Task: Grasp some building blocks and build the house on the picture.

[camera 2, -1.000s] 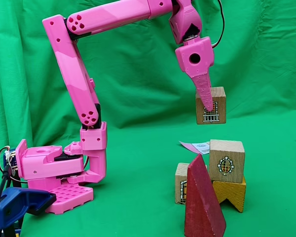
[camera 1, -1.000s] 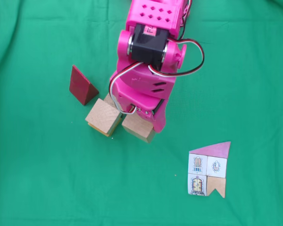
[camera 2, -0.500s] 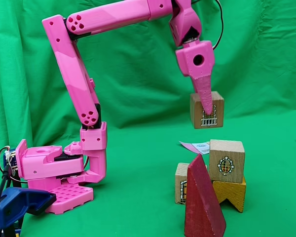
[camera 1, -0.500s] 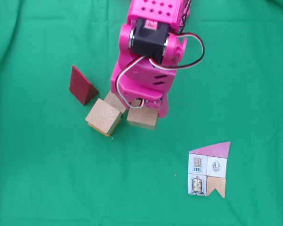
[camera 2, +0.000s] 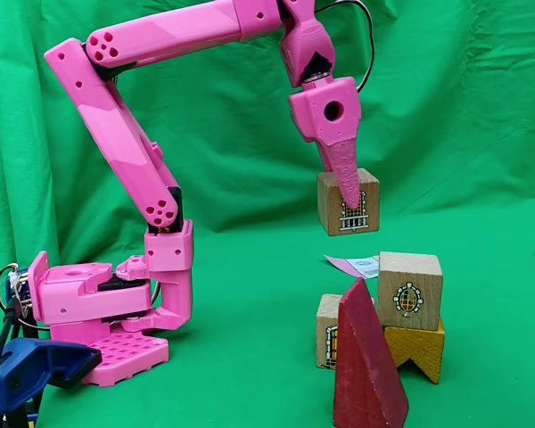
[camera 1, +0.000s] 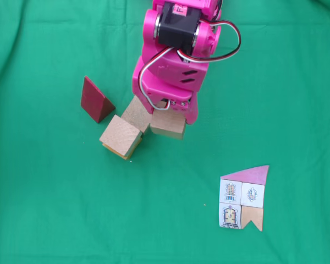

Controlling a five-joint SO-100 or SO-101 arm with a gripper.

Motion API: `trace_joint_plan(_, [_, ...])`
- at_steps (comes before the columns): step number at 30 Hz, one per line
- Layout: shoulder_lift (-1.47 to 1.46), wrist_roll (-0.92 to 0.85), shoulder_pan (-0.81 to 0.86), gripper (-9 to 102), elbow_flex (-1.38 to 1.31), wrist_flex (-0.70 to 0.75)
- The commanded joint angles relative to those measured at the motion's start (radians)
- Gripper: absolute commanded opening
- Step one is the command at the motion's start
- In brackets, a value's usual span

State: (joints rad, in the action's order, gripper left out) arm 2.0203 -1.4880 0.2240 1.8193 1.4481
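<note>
Wooden cube (camera 2: 348, 202) (far side hidden) hangs clamped in pincer (camera 2: 347, 192).

One light-wood cube (camera 2: 348, 201) aloft in the hand (camera 2: 349, 192), above the stacked cubes (camera 2: 409, 291).

Pink arm (camera 2: 125, 160), light-wood cubes (camera 2: 410, 290) with printed windows, dark red wedge (camera 2: 366, 366), green cloth (camera 1: 55, 209) everywhere.

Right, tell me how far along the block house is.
Partly built. Done: one window cube sits on the yellow notched block, with a door cube beside it on the cloth. In hand: the gripper holds a third cube in the air. Left: set that cube down, then add the red wedge as the roof.
</note>
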Motion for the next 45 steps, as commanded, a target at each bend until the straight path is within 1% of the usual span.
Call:
trace_joint_plan(1, [0.035, 0.014, 0.038, 20, -0.005, 0.029])
trace_joint_plan(7, [0.037, 0.021, 0.097, 20, -0.005, 0.077])
trace_joint_plan(27, [-0.031, 0.029, 0.264, 20, -0.005, 0.067])
trace_joint_plan(45, [-0.089, 0.032, 0.27, 20, -0.029, 0.058])
